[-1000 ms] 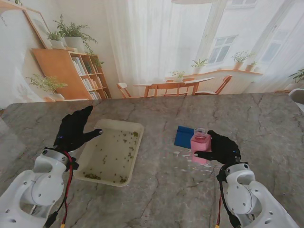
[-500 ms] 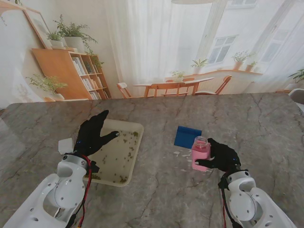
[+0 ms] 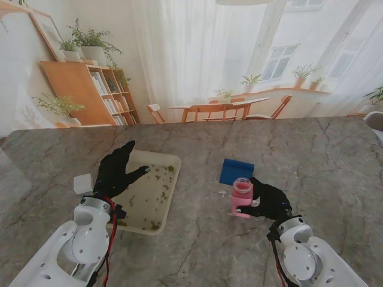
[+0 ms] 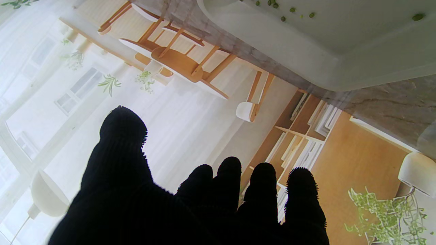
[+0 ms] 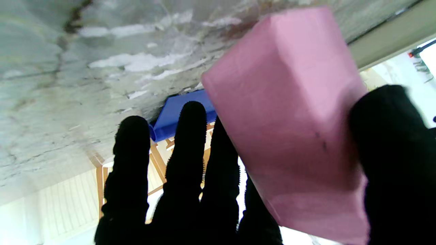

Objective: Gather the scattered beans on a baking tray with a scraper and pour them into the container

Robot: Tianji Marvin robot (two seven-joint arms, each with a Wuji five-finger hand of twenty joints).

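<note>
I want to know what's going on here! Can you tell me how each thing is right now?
baking tray: flat on the table, green beans scattered inside.
pink container: upright, lid off, gripped by the right hand.
blue scraper: lying on the table, untouched.
left hand: open, fingers spread over the tray, holding nothing.

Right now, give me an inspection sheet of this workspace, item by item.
Surface: grey marble table, pale flecks near the container.
Job's things: cream baking tray holding scattered green beans; blue scraper flat on the table, untouched; pink container upright.
Clutter: small white block left of the tray.
Hands: left hand open over the tray's left edge; right hand shut on the container.
Cables: red wire along the left forearm.
Surroundings: bookshelf, plants, dining set, windows.
</note>
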